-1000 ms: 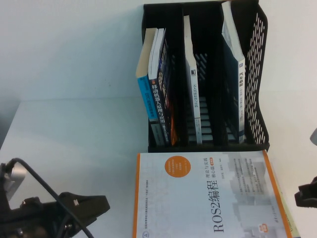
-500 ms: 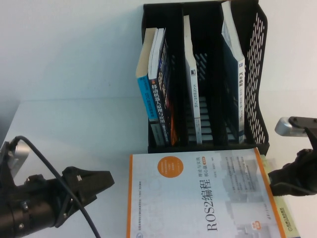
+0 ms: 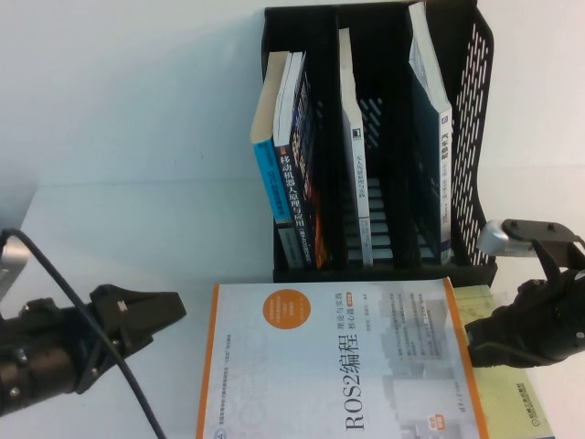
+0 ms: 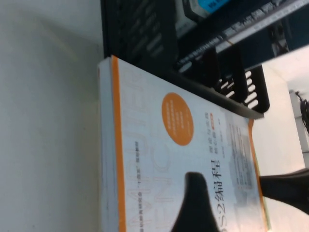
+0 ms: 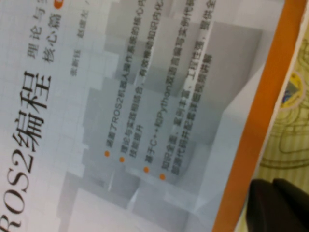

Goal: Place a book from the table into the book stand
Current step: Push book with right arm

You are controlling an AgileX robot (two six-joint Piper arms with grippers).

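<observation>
A white book with orange edges, titled ROS2 (image 3: pixel 329 366), lies flat on the table in front of the black book stand (image 3: pixel 384 270). It also shows in the left wrist view (image 4: pixel 159 145) and the right wrist view (image 5: pixel 145 106). My right gripper (image 3: pixel 471 334) is shut, its tips (image 5: pixel 270 193) against the book's right orange edge, over a yellow-green book (image 3: pixel 512 393) that lies underneath. My left gripper (image 3: pixel 169 315) is open just left of the ROS2 book, holding nothing. In the left wrist view the left gripper (image 4: pixel 227 180) has its fingers far apart.
The stand has three compartments. The left one holds a few upright books (image 3: pixel 292 165), the middle one a single book (image 3: pixel 352 137), the right one another book (image 3: pixel 430 110). A white wall stands behind. Bare table lies to the left (image 3: pixel 137 238).
The ROS2 book has slid left off the yellow-green book. My right gripper has come in from the right against its edge. My left gripper has moved a little toward the stand.
</observation>
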